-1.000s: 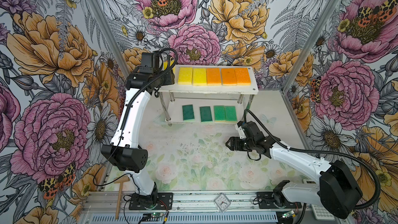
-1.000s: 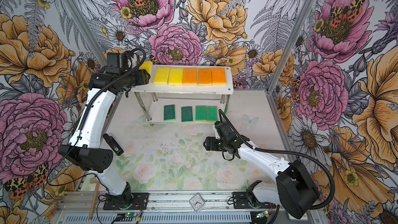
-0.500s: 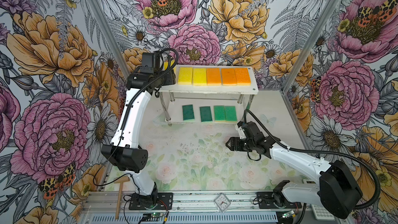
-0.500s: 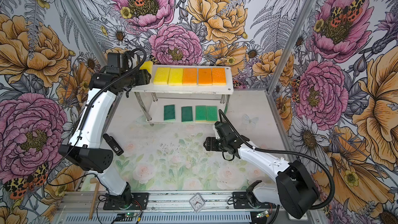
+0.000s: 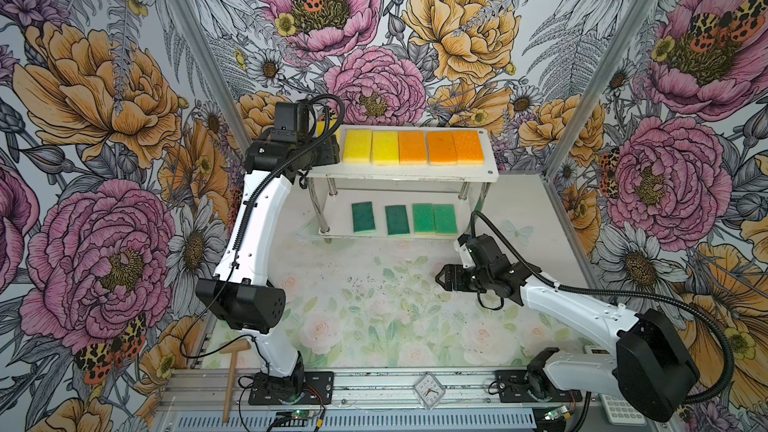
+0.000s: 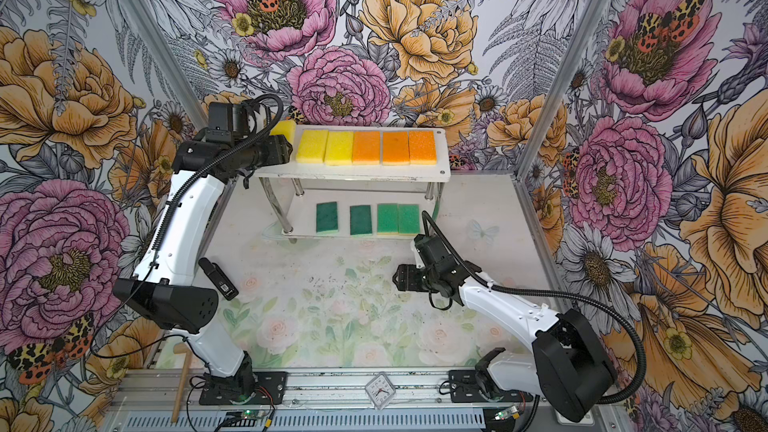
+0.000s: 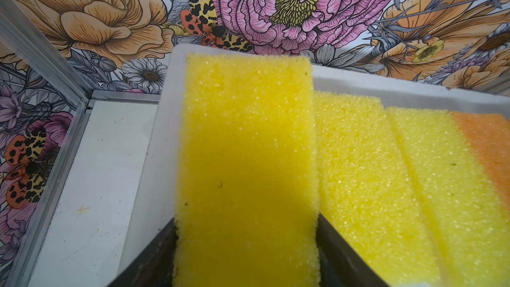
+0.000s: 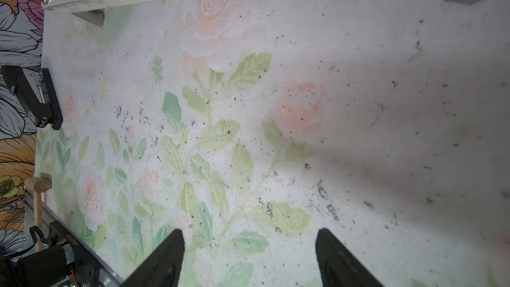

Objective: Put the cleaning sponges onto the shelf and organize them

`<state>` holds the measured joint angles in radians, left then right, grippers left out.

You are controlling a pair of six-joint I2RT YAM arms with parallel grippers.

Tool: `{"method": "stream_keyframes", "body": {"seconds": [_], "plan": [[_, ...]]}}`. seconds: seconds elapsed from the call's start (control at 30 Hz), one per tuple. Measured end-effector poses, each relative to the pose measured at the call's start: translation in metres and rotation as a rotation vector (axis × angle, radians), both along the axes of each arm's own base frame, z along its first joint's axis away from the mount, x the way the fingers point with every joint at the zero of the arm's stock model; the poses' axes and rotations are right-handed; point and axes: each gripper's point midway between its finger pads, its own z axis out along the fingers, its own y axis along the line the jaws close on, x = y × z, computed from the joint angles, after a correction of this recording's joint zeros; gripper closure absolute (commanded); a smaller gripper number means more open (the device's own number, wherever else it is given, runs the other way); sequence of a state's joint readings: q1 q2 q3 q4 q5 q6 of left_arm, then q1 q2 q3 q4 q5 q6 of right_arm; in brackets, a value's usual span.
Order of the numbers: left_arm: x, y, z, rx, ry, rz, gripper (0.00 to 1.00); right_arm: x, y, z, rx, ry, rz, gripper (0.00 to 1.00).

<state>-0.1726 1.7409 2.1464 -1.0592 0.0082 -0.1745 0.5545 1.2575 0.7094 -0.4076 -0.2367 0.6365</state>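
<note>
My left gripper [image 7: 247, 216] sits at the left end of the shelf's top board [image 5: 403, 174], its fingers against both sides of a yellow sponge [image 7: 245, 133] that lies tilted over the board's end. This sponge [image 6: 284, 128] peeks out behind the wrist in a top view. Beside it lie two yellow sponges [image 5: 357, 146] and three orange sponges [image 5: 441, 147] in a row. On the lower board [image 5: 332, 230] are two dark green sponges [image 5: 363, 218] and two lighter green sponges [image 5: 434, 219]. My right gripper [image 5: 439, 278] hovers open and empty over the mat [image 8: 248, 106].
A black device [image 6: 218, 278] lies on the table by the left arm. A wooden mallet [image 5: 230, 376], a small clock [image 5: 428, 390] and a keypad [image 5: 619, 407] rest along the front rail. Flowered walls close in three sides.
</note>
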Motion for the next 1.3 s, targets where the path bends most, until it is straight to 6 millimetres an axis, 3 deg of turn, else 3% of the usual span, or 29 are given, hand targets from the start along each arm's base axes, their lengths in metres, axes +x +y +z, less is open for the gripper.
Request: {"method": "stream_keyframes", "body": {"seconds": [1.03,1.1,1.2,1.3], "plan": [[-0.008,0.004,0.011,-0.043,-0.016,-0.016,0.18,-0.001,0.0,-0.001,0.001,0.002,-0.002,0.23],[-0.009,0.002,0.011,-0.047,-0.015,-0.022,0.15,-0.002,-0.001,-0.001,0.001,0.002,-0.002,0.23],[-0.011,0.002,0.012,-0.056,-0.017,-0.022,0.01,-0.002,-0.001,0.001,0.005,-0.006,0.001,0.23],[-0.017,0.002,0.02,-0.064,-0.032,-0.027,0.01,-0.003,0.0,0.008,0.02,-0.024,0.014,0.22]]}}
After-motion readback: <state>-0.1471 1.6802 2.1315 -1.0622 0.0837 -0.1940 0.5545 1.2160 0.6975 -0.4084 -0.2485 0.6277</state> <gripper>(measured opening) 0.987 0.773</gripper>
